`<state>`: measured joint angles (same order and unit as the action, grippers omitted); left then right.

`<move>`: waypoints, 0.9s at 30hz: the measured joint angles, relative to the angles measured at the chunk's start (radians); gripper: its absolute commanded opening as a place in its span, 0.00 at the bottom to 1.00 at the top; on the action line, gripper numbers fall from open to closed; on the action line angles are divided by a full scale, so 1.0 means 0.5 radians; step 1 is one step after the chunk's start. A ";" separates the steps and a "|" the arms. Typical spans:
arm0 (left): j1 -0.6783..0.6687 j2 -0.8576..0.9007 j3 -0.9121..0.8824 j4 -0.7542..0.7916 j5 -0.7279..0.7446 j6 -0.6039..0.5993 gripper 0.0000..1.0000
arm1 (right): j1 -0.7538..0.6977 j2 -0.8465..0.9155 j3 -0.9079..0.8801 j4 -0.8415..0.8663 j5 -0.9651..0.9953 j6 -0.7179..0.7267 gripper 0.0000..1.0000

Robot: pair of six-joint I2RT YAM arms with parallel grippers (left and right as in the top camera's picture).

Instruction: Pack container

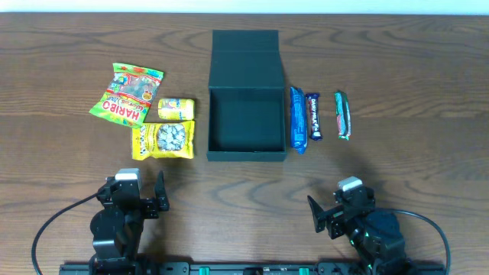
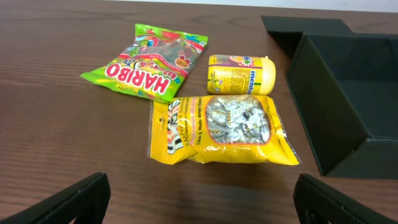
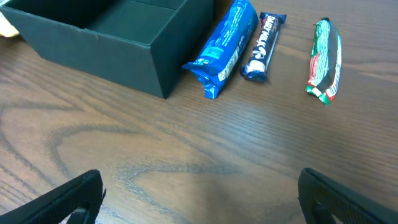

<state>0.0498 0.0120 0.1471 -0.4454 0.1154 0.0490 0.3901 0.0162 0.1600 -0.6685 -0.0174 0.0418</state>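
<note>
Two claws, my left claw and right claw, both spread open and empty, well apart from the dark teal-green square cardboard container, on the side opposite its folded-back lid. It sits on the brown wooden surface. Looks light, stiff, matte; I'd pinch a side wall.

1. A green Haribo bag lies on the wooden table.
2. A yellow Mentos tub lies on its side just right of it.
3. A yellow bag of silver-wrapped sweets lies nearer the camera.
4. The dark container stands open at right, its lid flap flat behind.
5. The left gripper is spread wide, holding nothing.
</note>
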 measured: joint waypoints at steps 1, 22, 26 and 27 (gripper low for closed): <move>0.000 0.000 0.000 0.000 0.000 0.000 0.95 | 0.000 0.000 0.000 0.000 0.000 0.000 1.00; 0.000 0.000 0.000 0.000 0.000 0.000 0.95 | 0.000 0.000 0.000 0.000 0.000 0.000 0.99; 0.000 0.000 0.000 0.001 0.008 -0.013 0.95 | 0.000 0.000 0.000 0.000 0.000 0.000 0.99; 0.000 0.000 0.000 0.001 0.028 -0.038 0.95 | 0.000 0.000 0.000 0.000 0.000 0.000 0.99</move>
<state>0.0498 0.0120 0.1471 -0.4450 0.1295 0.0299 0.3901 0.0162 0.1600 -0.6685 -0.0174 0.0418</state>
